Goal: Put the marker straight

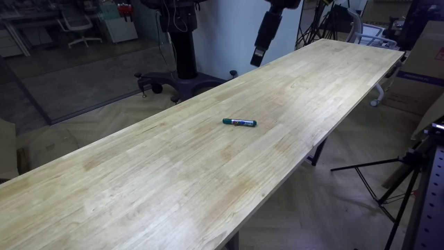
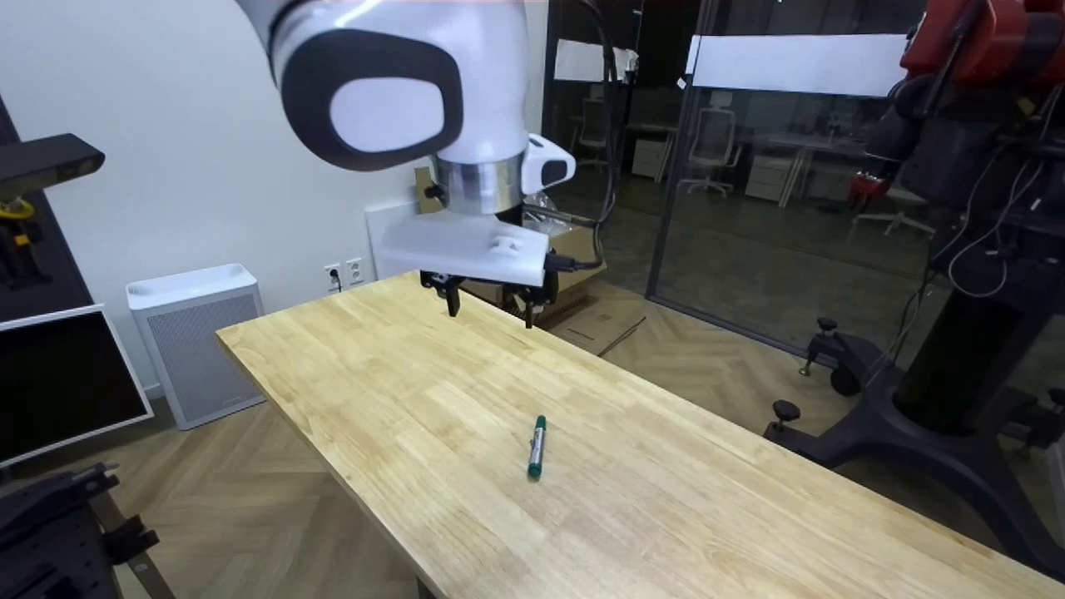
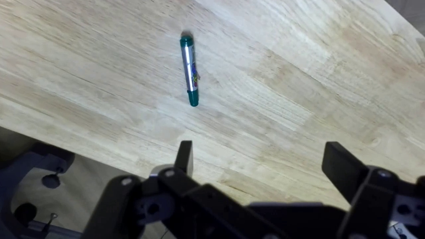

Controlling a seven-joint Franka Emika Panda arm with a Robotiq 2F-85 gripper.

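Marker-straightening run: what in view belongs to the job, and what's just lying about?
Job:
green marker, lying flat
wooden tabletop under it
gripper, open, clear of the marker

Just around:
black tripod
office chair
purple-striped cardboard box
white floor-standing appliance, perhaps an air purifier

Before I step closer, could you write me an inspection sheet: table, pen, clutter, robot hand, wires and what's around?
Surface: long, light wooden tabletop, with darker patches.
Job's things: green-ended marker, lying on its side at a slant to the wood grain.
Clutter: cardboard boxes on the floor past the tabletop's edge.
Hand: jaws wide apart, holding nothing, not touching the marker.
Cables: black cable running down beside the white arm towards the hand.
Surroundings: glass partition, black wheeled stand, office chair and tripod.
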